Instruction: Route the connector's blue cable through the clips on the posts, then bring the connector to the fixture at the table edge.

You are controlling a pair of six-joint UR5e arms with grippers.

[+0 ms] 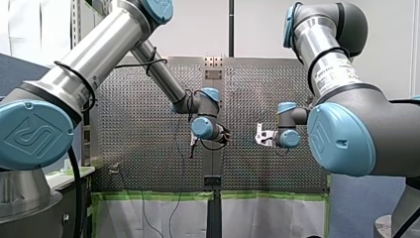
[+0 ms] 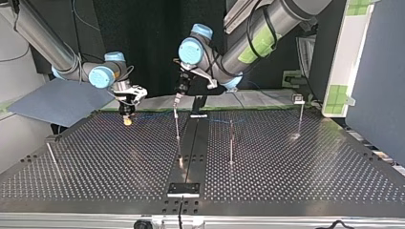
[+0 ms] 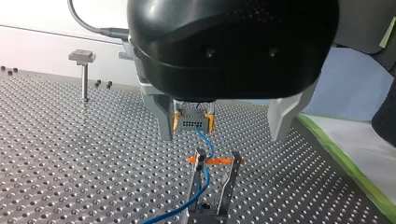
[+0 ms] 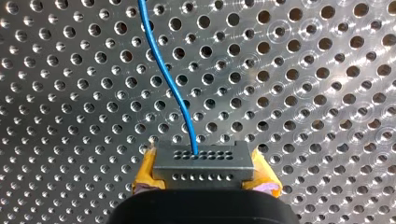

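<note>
The grey connector (image 4: 203,161) is seen pinched between the yellow pads of the right tool (image 4: 204,176), just above the perforated bench (image 4: 303,93) and toward the far left in the top view. Its blue cable (image 4: 166,74) is led through a forked metal clip (image 3: 230,179) under the left tool (image 3: 220,137), whose fingers are spread.

From behind and above our shoulders, the front view looks far out over the table (image 1: 138,124). The top view faces us from across the table, high, looking down over it. Both wrist views sit close above the table and share the connector (image 4: 203,161) and its blue cable (image 4: 168,79).
</note>
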